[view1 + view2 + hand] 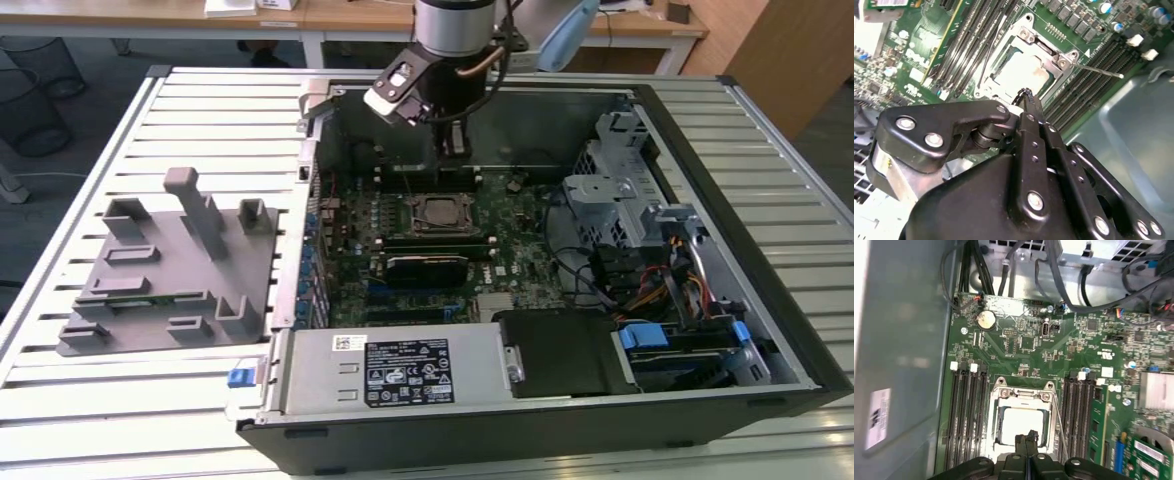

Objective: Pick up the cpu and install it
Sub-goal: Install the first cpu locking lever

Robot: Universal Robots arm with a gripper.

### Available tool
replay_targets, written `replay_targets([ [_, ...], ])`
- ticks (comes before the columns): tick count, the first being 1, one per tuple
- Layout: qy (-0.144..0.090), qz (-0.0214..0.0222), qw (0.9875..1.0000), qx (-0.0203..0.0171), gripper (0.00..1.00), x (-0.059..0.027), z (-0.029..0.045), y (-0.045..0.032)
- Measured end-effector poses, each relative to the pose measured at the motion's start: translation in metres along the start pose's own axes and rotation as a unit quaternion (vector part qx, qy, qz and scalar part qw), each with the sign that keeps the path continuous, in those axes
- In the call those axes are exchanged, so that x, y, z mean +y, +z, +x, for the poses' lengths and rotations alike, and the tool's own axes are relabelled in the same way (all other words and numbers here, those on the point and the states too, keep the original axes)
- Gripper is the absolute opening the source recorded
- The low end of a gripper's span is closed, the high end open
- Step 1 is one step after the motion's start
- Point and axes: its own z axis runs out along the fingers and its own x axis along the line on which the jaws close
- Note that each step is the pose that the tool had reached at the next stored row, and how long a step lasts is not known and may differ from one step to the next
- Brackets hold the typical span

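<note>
The cpu lies flat in the opening of the socket frame on the motherboard, pale top plate up and edges square with the frame. By my reading that is where the task wants it: level and aligned, so that its underside can meet the socket evenly. In the second wrist view a thin metal lever reaches out sideways from the frame's corner over the memory slots. It seems to be unlatched, which would leave the opening free for the chip, though I cannot tell whether any plate is clamped over the chip's rim.

The end effector is narrow, its two fingers pressed together with only a thin seam between them and nothing held. Both wrist views put its tip in line with the near edge of the cpu. In the exterior view it hangs raised above the board, close to the socket and apart from it, pointing straight down. With the chip seated and the fingers empty, I judge the placing done.

The computer case lies on its side on the slatted tabletop, open face up, so the board is level and the arm can reach it from above. A grey fixture stands on the tabletop just beside the case, on the exterior view's left, well within the arm's reach
</note>
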Motion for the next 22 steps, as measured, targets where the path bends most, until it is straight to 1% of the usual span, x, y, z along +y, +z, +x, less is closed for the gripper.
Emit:
replay_targets([
  [3,0.0,0.0001,1.0,-0.0008,0.11,0.0002,-0.0003,-0.0081],
  [4,0.0,0.0001,1.0,-0.002,0.11,-0.0003,-0.0001,-0.0087],
  [5,-0.003,-0.0001,1.0,-0.0024,0.11,-0.0007,-0.0001,-0.0087],
  [8,-0.031,-0.0016,0.9995,-0.0017,0.11,-0.0006,-0.0001,-0.0088],
  [11,-0.058,-0.0032,0.9983,-0.0008,0.11,-0.0006,-0.0001,-0.0086],
  [14,-0.085,-0.0048,0.9963,-0.0002,0.11,-0.0006,-0.0001,-0.0084],
  [17,-0.112,-0.0063,0.9937,0.0001,0.11,-0.0007,-0.0001,-0.0081],
  [19,-0.13,-0.0073,0.9915,0.0003,0.11,-0.0007,-0.0001,-0.0079],
  [22,-0.157,-0.0087,0.9875,0.0001,0.11,-0.0007,-0.0001,-0.0076],
])
